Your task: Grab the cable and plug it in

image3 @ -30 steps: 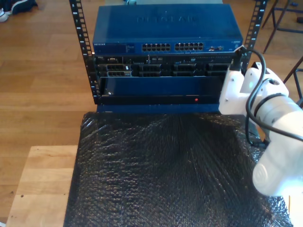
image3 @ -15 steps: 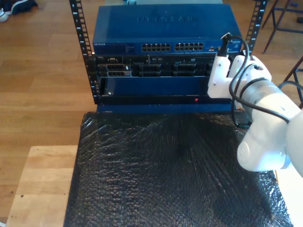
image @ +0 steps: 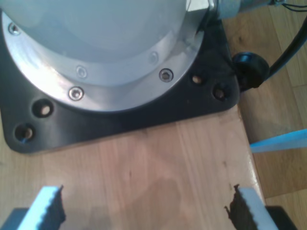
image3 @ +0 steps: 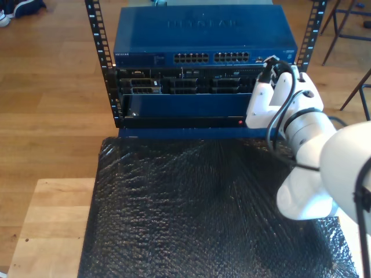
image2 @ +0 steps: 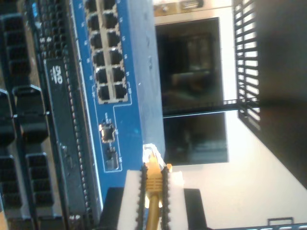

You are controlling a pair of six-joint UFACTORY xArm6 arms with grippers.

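Observation:
The cable (image2: 153, 179) is yellow-orange, and its clear plug tip (image2: 150, 152) pokes out past the fingers. My second gripper (image2: 153, 189) is shut on it just behind the plug. The plug hangs close to the blue network switch (image2: 125, 72), beside the small ports past the end of its rows of sockets (image2: 106, 67), and I cannot tell if it touches. In the exterior view the second arm's white wrist (image3: 264, 101) stands before the switch (image3: 203, 32) at its right end. My first gripper (image: 146, 211) is open over bare wood, nothing between its fingers (image: 50, 206).
The switch sits atop a black rack (image3: 104, 63) with darker units (image3: 185, 86) below it. Black bubble wrap (image3: 197, 208) covers the table in front. A light wooden board (image3: 52, 226) lies at the exterior view's lower left. A robot base (image: 110, 52) fills the space ahead of my first gripper.
The second arm has swung toward the exterior view's left, bringing its wrist from beside the rack's right post to in front of the switch's right end.

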